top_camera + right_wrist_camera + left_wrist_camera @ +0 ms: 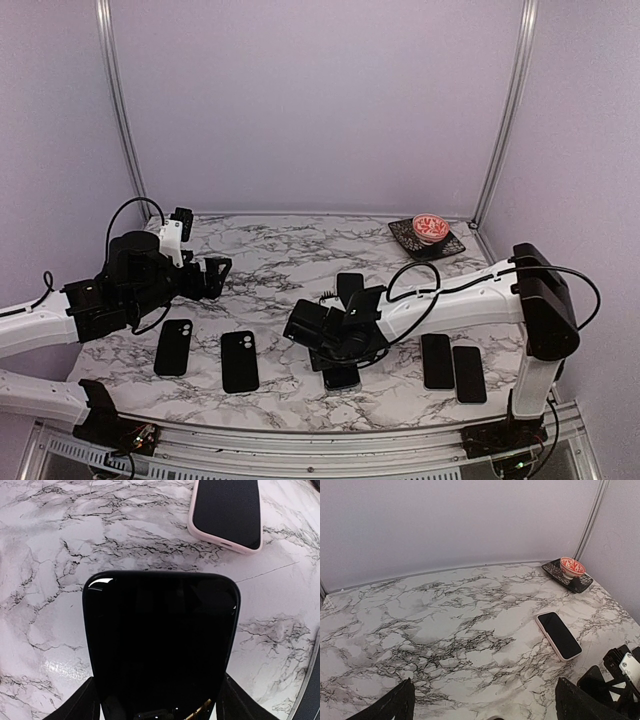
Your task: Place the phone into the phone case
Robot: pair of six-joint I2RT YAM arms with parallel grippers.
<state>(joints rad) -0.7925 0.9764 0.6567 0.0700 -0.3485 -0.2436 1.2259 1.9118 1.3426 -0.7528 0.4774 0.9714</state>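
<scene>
My right gripper [336, 362] is shut on a black phone [159, 640], screen toward the camera; its fingers [75, 705] press both long sides. The phone's end shows below the gripper in the top view [341, 378], low over the marble table [270, 260]. A phone sitting in a pale pink case [227, 512] lies flat just beyond it, also in the top view [350, 287] and the left wrist view [559, 635]. My left gripper [214, 276] is open and empty above the table's left part, fingers [387, 707] wide apart.
Two black cases or phones with camera cut-outs [172, 347] [240, 361] lie front left. Two black slabs [437, 361] [468, 373] lie front right. A dark dish with a red bowl [428, 234] stands back right. Walls close in on three sides.
</scene>
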